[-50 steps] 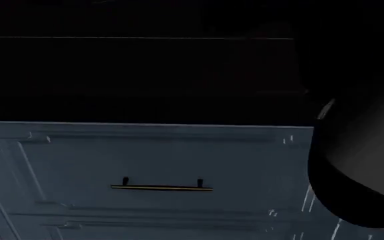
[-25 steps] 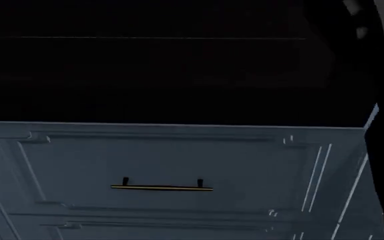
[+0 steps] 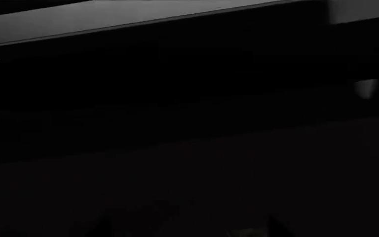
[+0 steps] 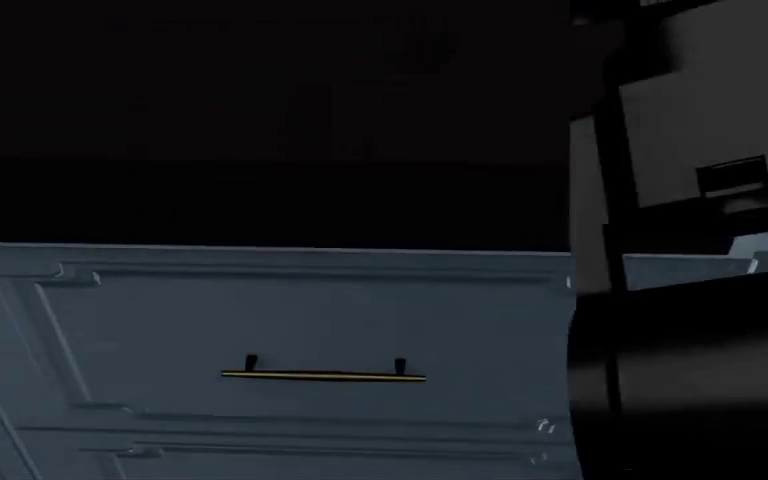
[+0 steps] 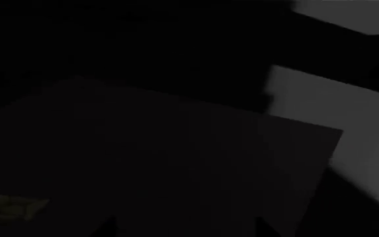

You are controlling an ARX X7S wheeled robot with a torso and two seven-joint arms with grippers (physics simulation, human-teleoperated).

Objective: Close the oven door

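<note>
A broad black expanse, apparently the oven door (image 4: 264,120), fills the upper frame of the head view above a blue-grey drawer front (image 4: 264,330) with its brass handle (image 4: 324,374). Closing it well likely calls for steady, even pressure across the panel. Only the head view shows the drawer; both wrist views are near-black, leaving the state of either arm's fingers impossible to tell.

Kitchen, dimly lit. Blue-grey panelled drawer front (image 4: 264,340) with short brass handle (image 4: 323,374) sits directly below wide glossy black oven door (image 4: 264,130). Fitted cabinetry look. Wrist views too dark to add anything.
</note>
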